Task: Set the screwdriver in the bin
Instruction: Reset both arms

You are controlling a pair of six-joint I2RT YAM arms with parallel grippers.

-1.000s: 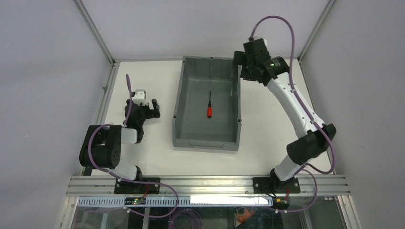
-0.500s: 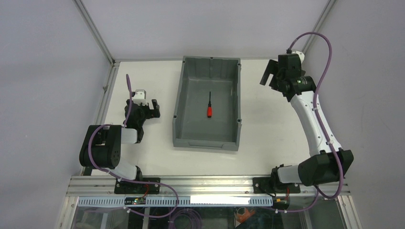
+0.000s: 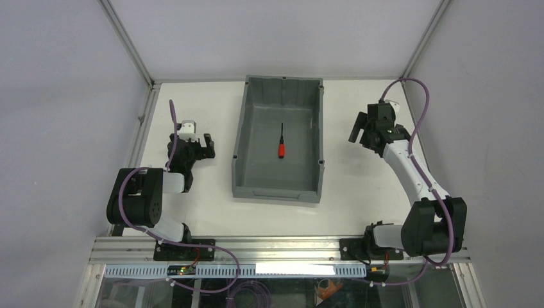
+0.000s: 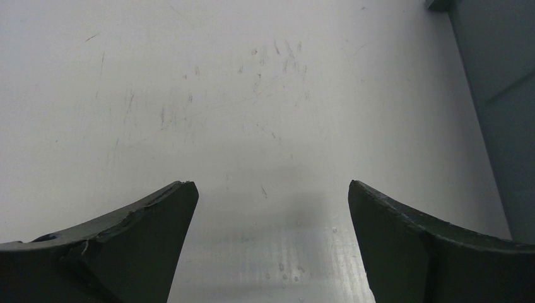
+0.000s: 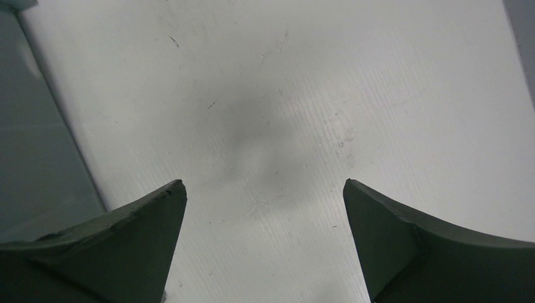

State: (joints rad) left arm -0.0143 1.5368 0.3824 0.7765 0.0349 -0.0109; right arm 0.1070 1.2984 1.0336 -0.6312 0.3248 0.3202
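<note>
The screwdriver [image 3: 281, 145], red handle and thin black shaft, lies on the floor of the dark grey bin [image 3: 240, 138] in the middle of the table. My left gripper [image 3: 206, 147] is open and empty over the white table, left of the bin; its wrist view [image 4: 271, 189] shows bare table and the bin's wall [image 4: 505, 95] at the right edge. My right gripper [image 3: 360, 133] is open and empty over the table, right of the bin; its wrist view [image 5: 265, 186] shows the bin's wall [image 5: 31, 139] at the left.
Aluminium frame posts stand at the table's back corners [image 3: 152, 83]. A metal rail [image 3: 276, 247] runs along the near edge by the arm bases. Grey walls enclose the table on three sides.
</note>
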